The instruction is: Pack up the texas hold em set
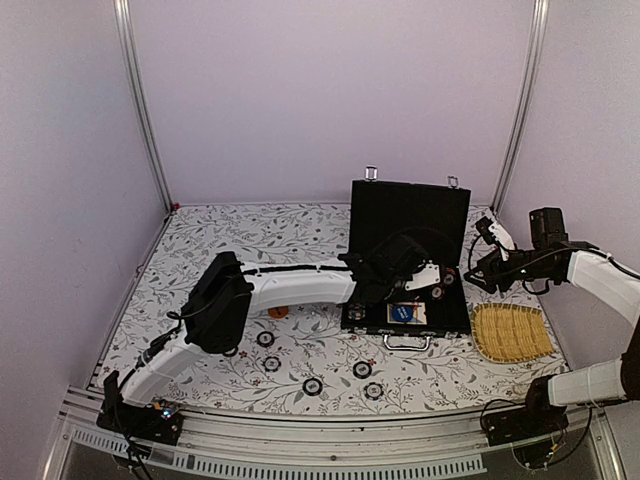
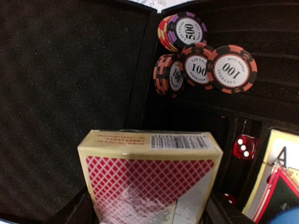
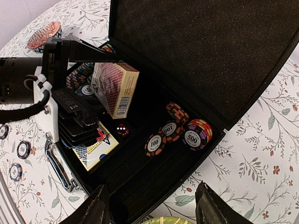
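Note:
The black briefcase (image 1: 411, 205) stands open on the table with its lid upright. My left gripper (image 3: 110, 81) reaches into it and is shut on the red-patterned card deck (image 2: 149, 172), held tilted above the tray. Poker chips (image 3: 198, 133) marked 100 and 500 sit in the case's slots (image 2: 205, 70). Several more chips (image 1: 312, 386) lie on the table in front of the case. An orange disc (image 1: 278, 312) shows beside the left arm. My right gripper (image 3: 153, 207) hangs open over the case's right edge, with nothing between its fingers (image 3: 96, 205).
A yellow woven tray (image 1: 512, 332) lies right of the case, under the right arm. Inside the case are a red die (image 2: 245, 147) and a second, blue-backed card pack (image 3: 96, 149). The silver handle (image 1: 407, 342) faces the near edge. White walls surround the table.

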Controlling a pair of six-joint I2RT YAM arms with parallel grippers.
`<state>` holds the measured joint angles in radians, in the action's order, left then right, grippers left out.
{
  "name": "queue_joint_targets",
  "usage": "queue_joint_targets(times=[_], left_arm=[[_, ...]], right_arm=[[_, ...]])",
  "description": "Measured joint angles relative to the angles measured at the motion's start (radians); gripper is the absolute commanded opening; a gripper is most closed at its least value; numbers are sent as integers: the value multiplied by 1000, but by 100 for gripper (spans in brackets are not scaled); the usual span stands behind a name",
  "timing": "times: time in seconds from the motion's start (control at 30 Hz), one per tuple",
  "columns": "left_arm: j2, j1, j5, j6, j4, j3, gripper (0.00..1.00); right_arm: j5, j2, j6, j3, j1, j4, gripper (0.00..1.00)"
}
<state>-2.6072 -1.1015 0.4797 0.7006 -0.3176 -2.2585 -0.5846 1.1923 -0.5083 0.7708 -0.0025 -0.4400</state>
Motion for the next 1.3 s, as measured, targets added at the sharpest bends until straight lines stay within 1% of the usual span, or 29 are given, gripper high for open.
queue_joint_targets(times=[0.33, 0.5, 0.6, 1.03, 1.17, 1.3], left_arm=[[-18, 9, -33, 9, 30, 0, 72], [-21, 14, -48, 10, 37, 0, 79], [-25, 16, -51, 11, 44, 0, 82], [-21, 17, -53, 5, 46, 0, 82], [40, 14, -68, -11, 40, 28, 82], [231, 9, -92, -43, 38, 154, 83]], right_arm=[[0, 0, 0, 0, -1, 0, 63], [0, 1, 0, 0, -1, 0, 63], [0, 2, -1, 0, -1, 0, 63], [-1, 12, -2, 0, -1, 0, 63], [-6, 13, -2, 0, -1, -2, 63], [-30, 13, -5, 21, -1, -32, 63]])
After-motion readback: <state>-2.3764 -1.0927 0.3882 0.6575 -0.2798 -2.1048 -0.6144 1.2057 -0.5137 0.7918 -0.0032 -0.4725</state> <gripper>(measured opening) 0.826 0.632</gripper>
